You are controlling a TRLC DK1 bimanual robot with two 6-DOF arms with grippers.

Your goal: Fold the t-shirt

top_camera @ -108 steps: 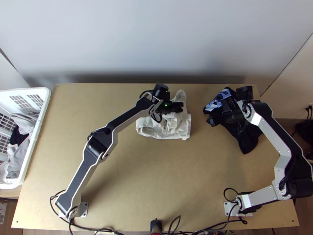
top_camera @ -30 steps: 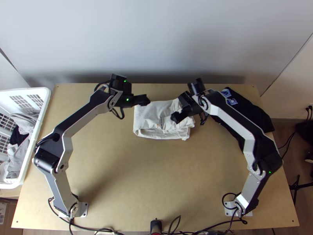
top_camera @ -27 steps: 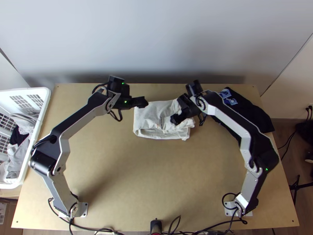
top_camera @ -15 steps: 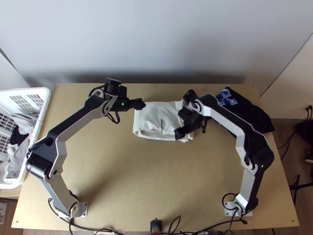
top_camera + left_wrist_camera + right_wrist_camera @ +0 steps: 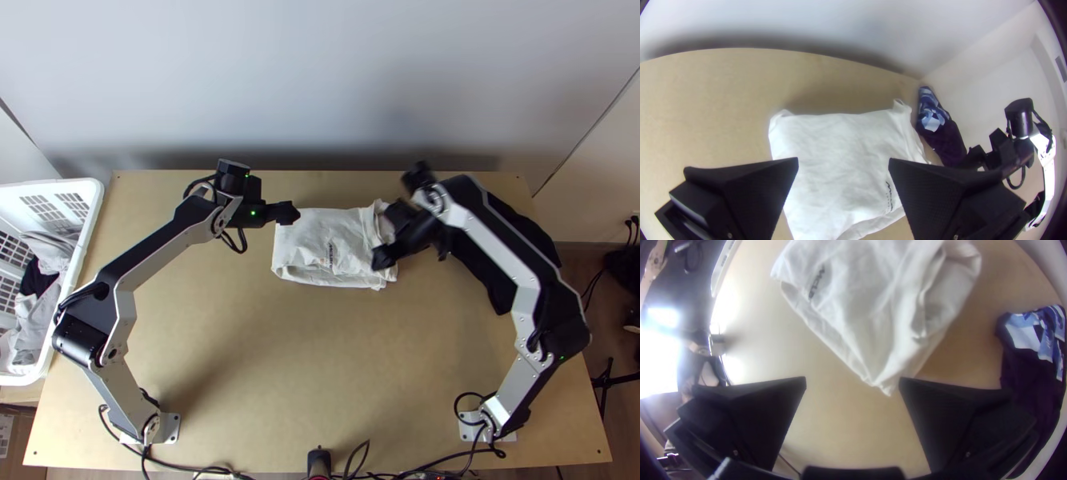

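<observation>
The white t-shirt [image 5: 320, 240] lies folded into a rough rectangle at the table's far middle, its right end creased and uneven. At its far left corner is my left gripper [image 5: 289, 213]. My right gripper [image 5: 382, 234] stands over or beside the shirt's right end. In the left wrist view the left gripper [image 5: 843, 160] is open, with the shirt [image 5: 840, 138] lying beyond and between its fingers. The right wrist view has the right gripper [image 5: 852, 379] open, a pointed corner of the shirt [image 5: 849, 306] near its fingertips, not held.
A dark cloth with a blue and white patch [image 5: 484, 272] lies at the far right, partly under the right arm. A white basket [image 5: 90, 240] with clothes stands at the left edge. Bare wood [image 5: 312, 360] stretches between the shirt and the near edge.
The left gripper has moved left off the shirt's middle. The right one came from the dark cloth to the shirt, then shifted back right. The bunched shirt now lies flatter, its right end uncovered more.
</observation>
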